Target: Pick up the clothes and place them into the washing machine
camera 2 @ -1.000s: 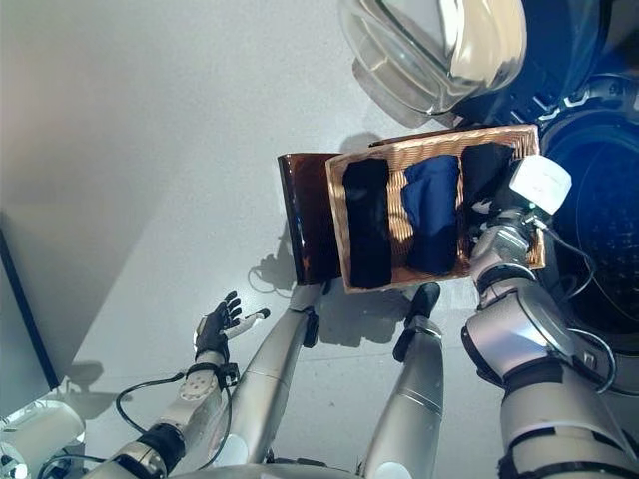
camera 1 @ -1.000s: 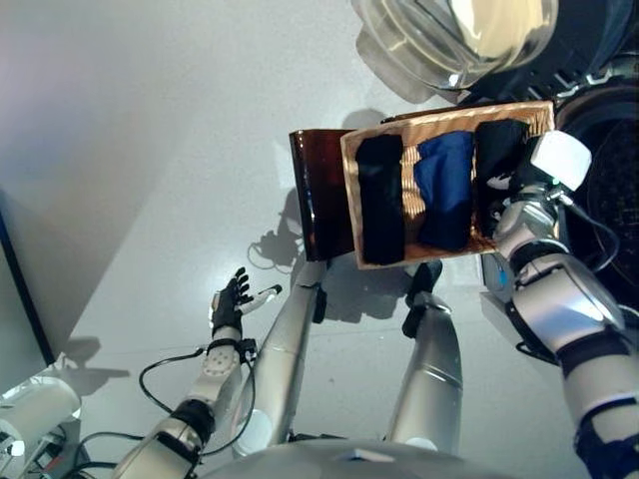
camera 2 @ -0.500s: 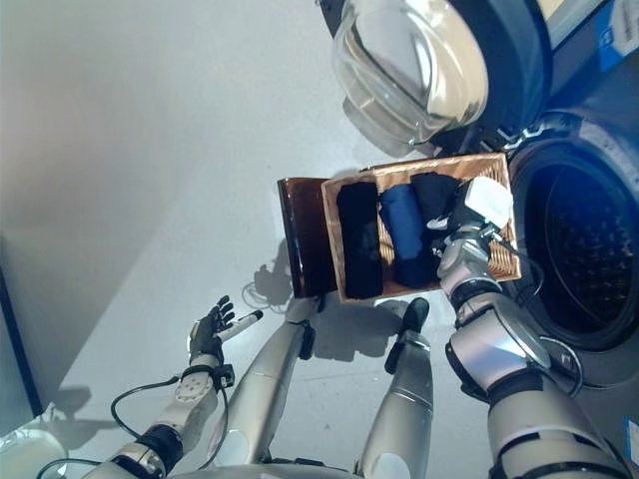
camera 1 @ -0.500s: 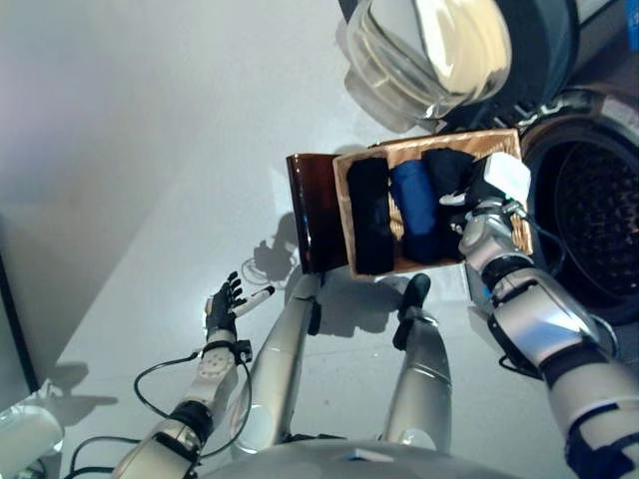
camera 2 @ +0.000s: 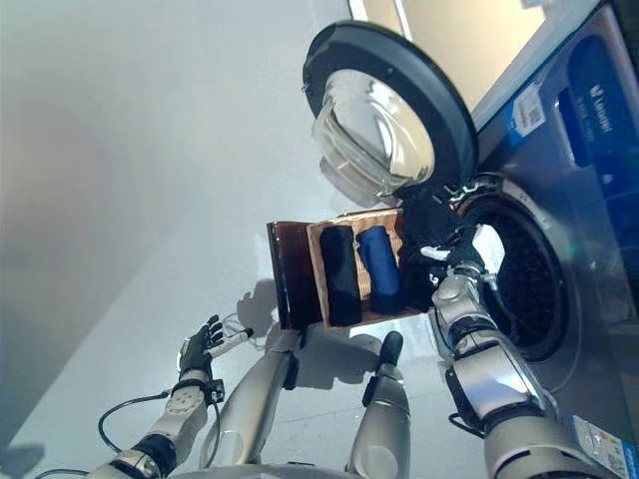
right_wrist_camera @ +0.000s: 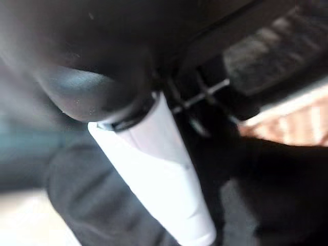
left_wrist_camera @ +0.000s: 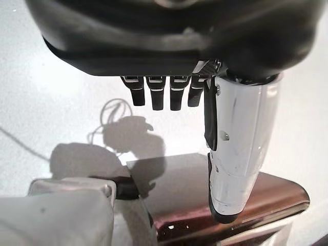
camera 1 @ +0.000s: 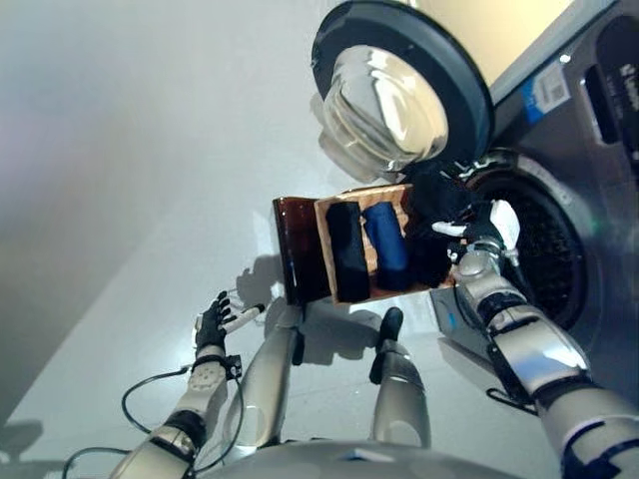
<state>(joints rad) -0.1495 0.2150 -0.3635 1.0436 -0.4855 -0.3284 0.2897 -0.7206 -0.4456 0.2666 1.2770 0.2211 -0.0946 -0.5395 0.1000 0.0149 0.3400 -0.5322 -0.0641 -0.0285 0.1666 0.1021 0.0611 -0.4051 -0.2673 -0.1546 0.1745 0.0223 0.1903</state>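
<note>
- Change noted: over the last second the head camera has tilted up, so the whole scene has shifted. The washing machine's drum opening (camera 1: 544, 254) and its open round door (camera 1: 399, 100) now show in full; this is a camera move, not a move of the things.
- Change noted: the right hand (camera 1: 467, 232) was down at the black garment (camera 1: 431, 225) in the end compartment of the wicker basket (camera 1: 324, 249) nearest the machine. It now holds that garment lifted, the dark cloth bunched above the basket's edge beside the drum opening.
- Right hand state: in the right wrist view its white-covered thumb (right_wrist_camera: 159, 169) lies against dark cloth and the fingers appear pinched on it, though they are largely hidden.
- Bearing on the task: in my judgement the first garment is picked up and in transfer; it is not yet inside the drum.
- Remaining clothes: a black roll (camera 1: 347, 254) and a blue roll (camera 1: 384, 247) lie side by side in the basket, untouched.
- Left hand (camera 1: 212, 321): idle, low over the floor (camera 1: 120, 200), well apart from the basket, fingers relaxed and spread, holding nothing.
- Writing: a blue label (camera 2: 597, 105) and a small sticker (camera 2: 527, 108) sit on the machine's front; the print is not read here.
</note>
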